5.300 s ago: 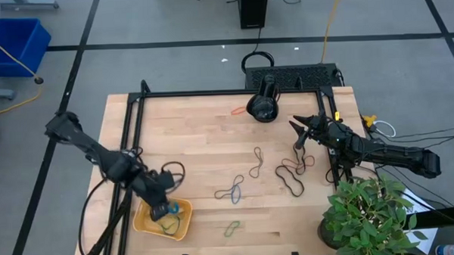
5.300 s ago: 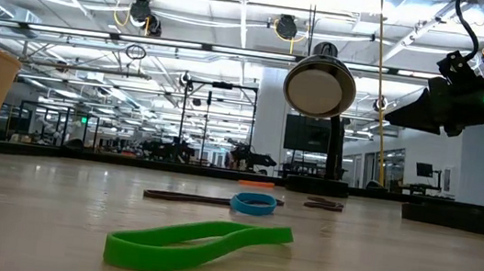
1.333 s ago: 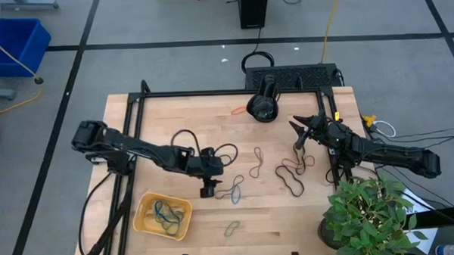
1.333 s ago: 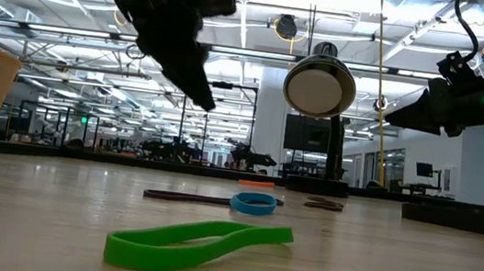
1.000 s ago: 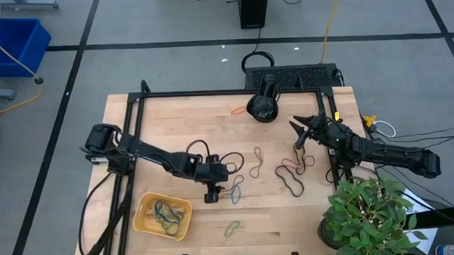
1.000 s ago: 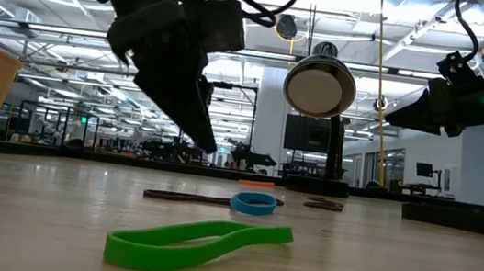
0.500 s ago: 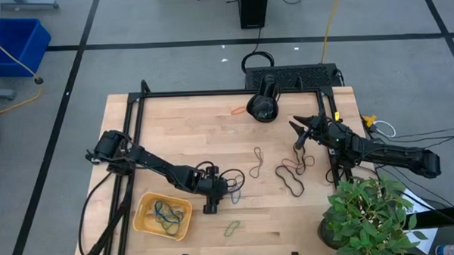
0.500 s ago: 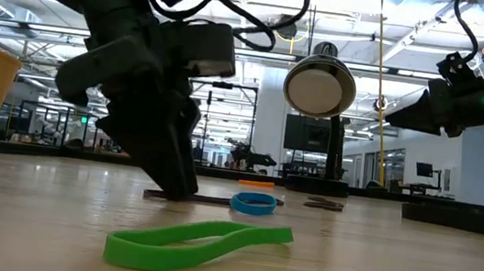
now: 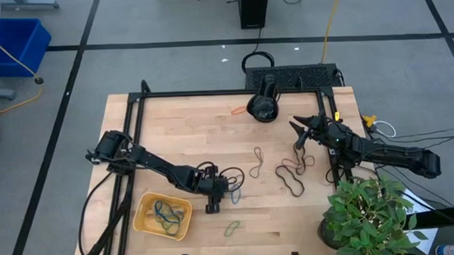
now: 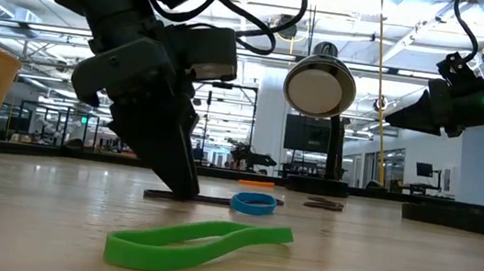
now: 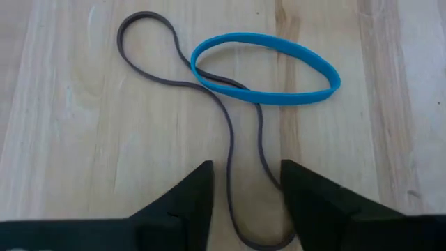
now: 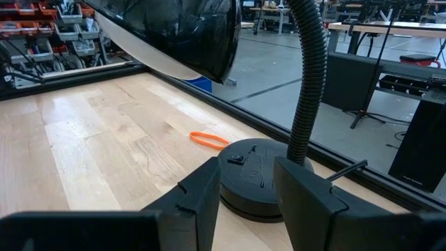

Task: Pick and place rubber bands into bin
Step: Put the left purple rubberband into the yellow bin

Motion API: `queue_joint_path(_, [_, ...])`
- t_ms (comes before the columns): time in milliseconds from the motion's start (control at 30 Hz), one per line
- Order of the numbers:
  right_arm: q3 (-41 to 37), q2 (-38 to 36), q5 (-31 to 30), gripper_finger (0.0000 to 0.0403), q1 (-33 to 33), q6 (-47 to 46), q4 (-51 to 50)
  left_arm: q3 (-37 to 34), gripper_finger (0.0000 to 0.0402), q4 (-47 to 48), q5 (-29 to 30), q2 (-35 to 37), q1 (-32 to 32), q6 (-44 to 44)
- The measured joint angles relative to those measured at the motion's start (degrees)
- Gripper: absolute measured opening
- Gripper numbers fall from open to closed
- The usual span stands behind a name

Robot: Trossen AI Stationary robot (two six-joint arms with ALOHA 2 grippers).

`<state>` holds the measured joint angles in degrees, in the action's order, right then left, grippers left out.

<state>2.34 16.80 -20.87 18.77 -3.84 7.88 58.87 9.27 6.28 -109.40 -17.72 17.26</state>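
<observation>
My left gripper is open, its fingertips down at the table top. In the left wrist view it stands astride the near loop of a thin grey-brown rubber band. This band runs under a blue rubber band and lies flat on the wood. The orange-yellow bin sits left of my left gripper and holds several bands. A green band lies near the front edge. My right gripper is open and empty, held above the table at the right. My left gripper comes from above, pointing down, one finger on each side of the grey-brown band's end loop. The loop runs close beside one finger. I cannot tell whether it touches the band.
More brown bands lie at mid-table and toward the right. An orange band lies by the black lamp at the far edge. A potted plant stands at the near right corner. A blue tub is on the floor.
My left gripper has gone down and away from the bin, until its fingertips reach the table at the grey-brown band's end. The bands have stayed where they were.
</observation>
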Motion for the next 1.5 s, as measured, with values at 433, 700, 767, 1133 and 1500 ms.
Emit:
queue_joint_path(433, [0.01,0.0,0.0,0.013,0.0,0.0,0.04,-0.05,0.0007,-0.3,-0.02,-0.13,0.0,-0.46])
queue_joint_path(700, [0.01,-0.02,-0.01,0.013,0.01,0.0,0.05,-0.2,0.0004,1.63,-0.85,1.54,0.26,-3.91])
queue_joint_path(767, [0.01,0.0,0.0,0.013,0.0,0.0,0.3,-0.38,0.0005,3.89,-1.1,3.19,0.61,-4.98])
queue_joint_path(1133, [0.0,-0.02,0.0,0.013,0.01,0.0,0.65,-0.34,0.0002,10.15,-0.79,19.05,2.78,-8.56])
queue_joint_path(1500, [0.0,-0.02,0.0,0.013,0.02,0.0,0.87,-0.22,0.0002,16.15,-2.25,38.95,-2.07,-2.66])
